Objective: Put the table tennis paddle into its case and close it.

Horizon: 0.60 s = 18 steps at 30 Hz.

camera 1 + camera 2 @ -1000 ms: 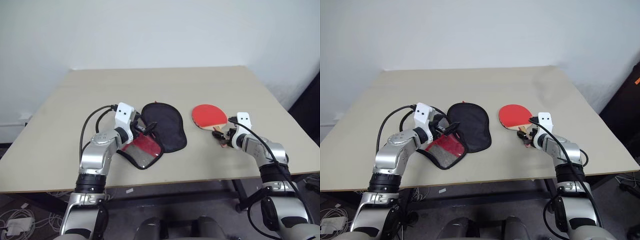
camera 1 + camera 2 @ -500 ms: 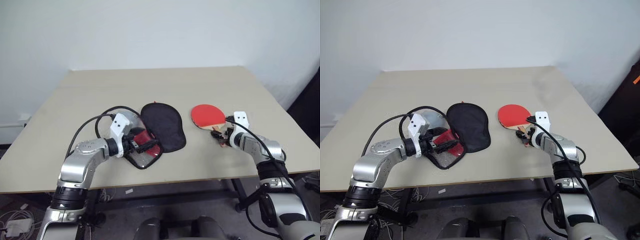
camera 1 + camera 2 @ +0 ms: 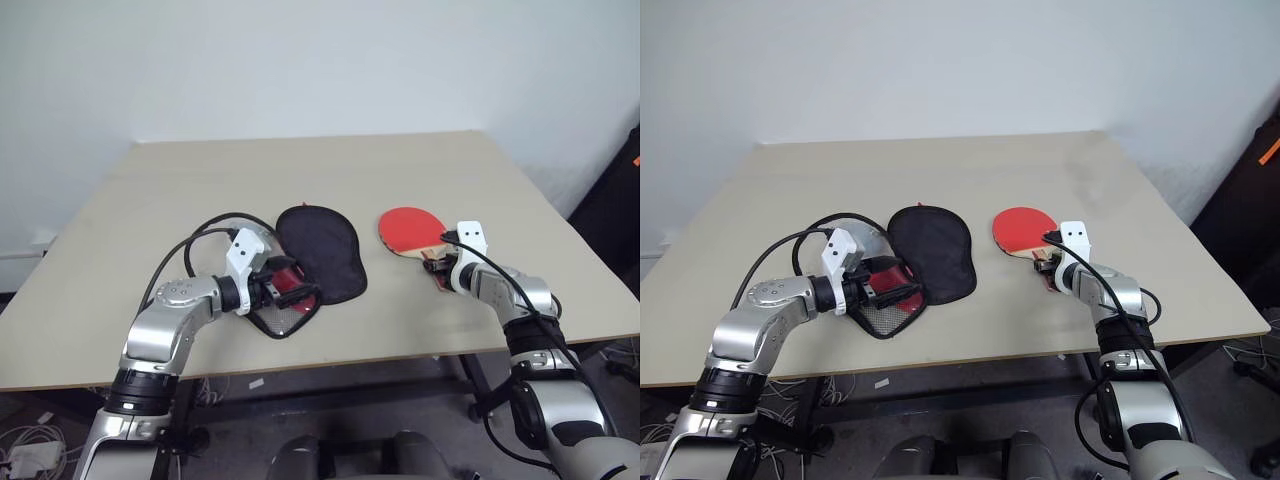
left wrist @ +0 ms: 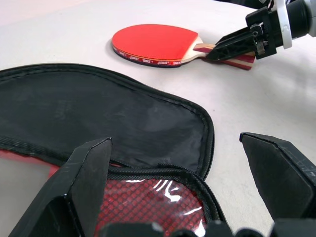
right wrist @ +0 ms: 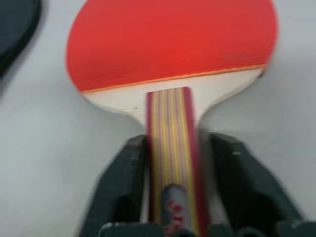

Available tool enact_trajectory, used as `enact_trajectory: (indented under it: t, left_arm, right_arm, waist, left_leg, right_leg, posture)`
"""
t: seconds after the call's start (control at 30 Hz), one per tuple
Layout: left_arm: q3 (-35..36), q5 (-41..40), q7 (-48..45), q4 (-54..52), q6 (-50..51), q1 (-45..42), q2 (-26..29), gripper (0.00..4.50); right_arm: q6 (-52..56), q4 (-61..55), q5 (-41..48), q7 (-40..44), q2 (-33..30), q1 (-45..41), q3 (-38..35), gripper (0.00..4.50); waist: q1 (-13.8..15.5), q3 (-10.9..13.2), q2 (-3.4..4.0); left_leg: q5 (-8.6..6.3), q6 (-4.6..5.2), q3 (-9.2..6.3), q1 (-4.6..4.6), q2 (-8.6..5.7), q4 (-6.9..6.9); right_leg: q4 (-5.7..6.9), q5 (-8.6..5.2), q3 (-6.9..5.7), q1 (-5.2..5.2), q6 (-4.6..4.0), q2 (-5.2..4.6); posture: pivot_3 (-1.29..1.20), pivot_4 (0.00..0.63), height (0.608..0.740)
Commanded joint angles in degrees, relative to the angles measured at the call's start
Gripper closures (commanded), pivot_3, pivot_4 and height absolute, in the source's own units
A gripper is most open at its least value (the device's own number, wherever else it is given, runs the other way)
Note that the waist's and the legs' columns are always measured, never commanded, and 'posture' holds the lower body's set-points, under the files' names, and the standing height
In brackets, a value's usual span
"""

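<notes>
The paddle [image 3: 412, 231] lay flat on the table [image 3: 400, 170], red face up, at about three o'clock from the case [image 3: 318, 252] and apart from it. The right arm reached forward over the table's near edge, wrist bent down, and the right gripper [image 5: 173, 190] had its two fingers [image 5: 121, 185] on either side of the striped handle, closing on it. The case lay open, black flap spread flat, red mesh half nearest the robot. The left arm bent in from about eight o'clock, forearm low over the table, and the left gripper [image 4: 185, 190] hung with fingers spread wide above the mesh half, holding nothing.
</notes>
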Motion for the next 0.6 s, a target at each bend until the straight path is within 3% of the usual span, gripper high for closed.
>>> enact_trajectory:
  t: [0.03,0.37,0.6]
  left_arm:
    - [0.39,-0.01,-0.02,-0.10,-1.47,-2.13,0.12,0.00]
    - [0.66,-0.09,-0.04,1.00,-1.88,-2.10,0.54,0.00]
    - [0.88,-0.10,-0.10,1.30,-1.85,-1.48,0.84,0.00]
  right_arm:
    - [-0.49,-0.89,-0.11,0.18,-0.28,-2.01,-0.07,3.37]
    - [5.27,-11.79,4.00,-1.69,0.64,-6.46,-3.78,3.37]
    - [11.09,-18.71,6.82,-3.02,5.52,-7.79,-2.85,3.37]
  waist:
    - [0.04,0.00,0.00]
    - [0.06,0.01,0.02]
    - [0.08,0.01,0.02]
  left_leg:
    - [0.00,0.00,0.00,0.00,0.00,0.00]
    - [0.02,-0.03,0.10,-0.21,-0.01,-0.03]
    - [0.03,-0.04,0.10,-0.22,0.04,-0.08]
  right_leg:
    - [0.00,0.00,0.00,0.00,-0.01,-0.01]
    - [0.05,0.05,0.07,-0.37,0.00,-0.02]
    - [0.05,0.05,0.06,-0.41,0.01,0.03]
  posture:
    - [0.00,0.000,0.740]
    - [0.00,0.000,0.740]
    - [0.00,0.000,0.740]
